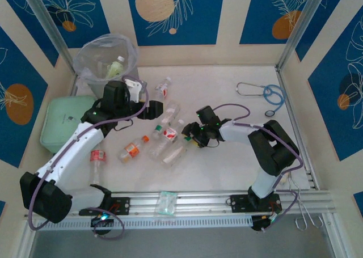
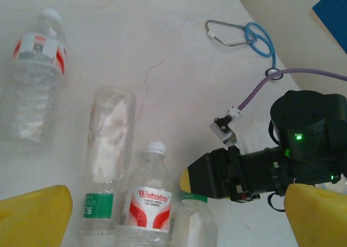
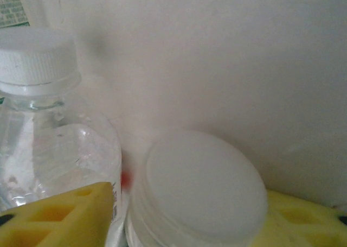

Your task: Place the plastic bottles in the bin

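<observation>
Left gripper: wide open, empty, hovering over three bottles lying side by side mid-tabletop: clear bottle with green label, red-label bottle with white cap, third bottle just beside.

Right gripper: partway open, yellow pads either side of the third bottle's white cap. Thin gap at one pad, so no firm hold visible. Red-label bottle close alongside.

Bin: far left corner, pale green bottle inside.

Other bottles loose on the tabletop: small bottle right of the bin, orange-label bottle and one more by the left arm.

Also there: stethoscope far right, mint box at left, wrapped packet on the near rail.
</observation>
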